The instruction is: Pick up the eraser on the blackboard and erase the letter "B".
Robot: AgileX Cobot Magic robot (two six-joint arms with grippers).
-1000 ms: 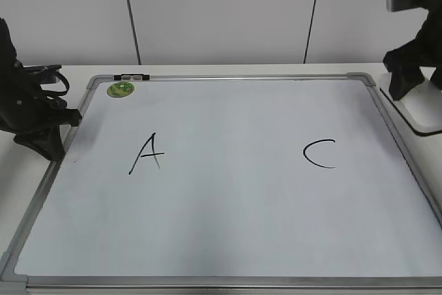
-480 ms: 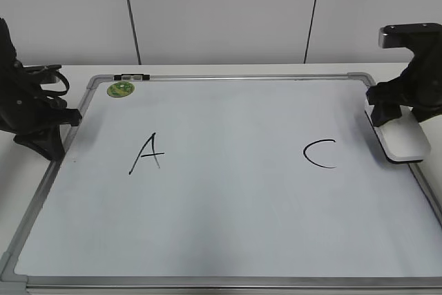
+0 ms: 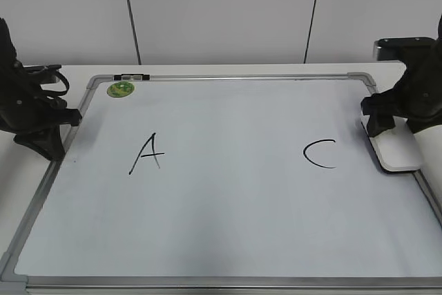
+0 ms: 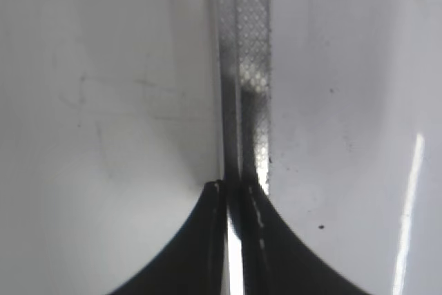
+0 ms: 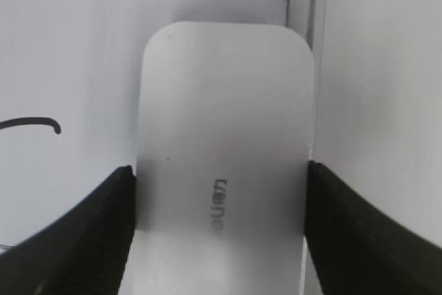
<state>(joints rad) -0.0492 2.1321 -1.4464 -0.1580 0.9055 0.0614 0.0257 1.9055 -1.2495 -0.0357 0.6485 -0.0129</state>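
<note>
The blackboard (image 3: 228, 205) is a white dry-erase board with a grey frame, lying flat. It carries a black "A" (image 3: 146, 153) and a black "C" (image 3: 320, 153); no letter "B" shows between them. My right gripper (image 3: 395, 126) is shut on the white eraser (image 3: 399, 151), which sits at the board's right edge, just right of the "C". In the right wrist view the jaws (image 5: 217, 168) press both long sides of the eraser (image 5: 224, 122), grey lettering on top. My left gripper (image 4: 235, 188) is shut and empty over the board's left frame strip (image 4: 245, 46).
A green round sticker (image 3: 120, 89) sits at the board's top left corner, with a small black and white clip (image 3: 131, 76) on the top frame beside it. The left arm (image 3: 31, 112) stands at the board's left edge. A wall rises behind the table.
My right gripper has carried the eraser leftward and down, from beyond the board's right edge onto the edge beside the "C". The left arm has not moved.
</note>
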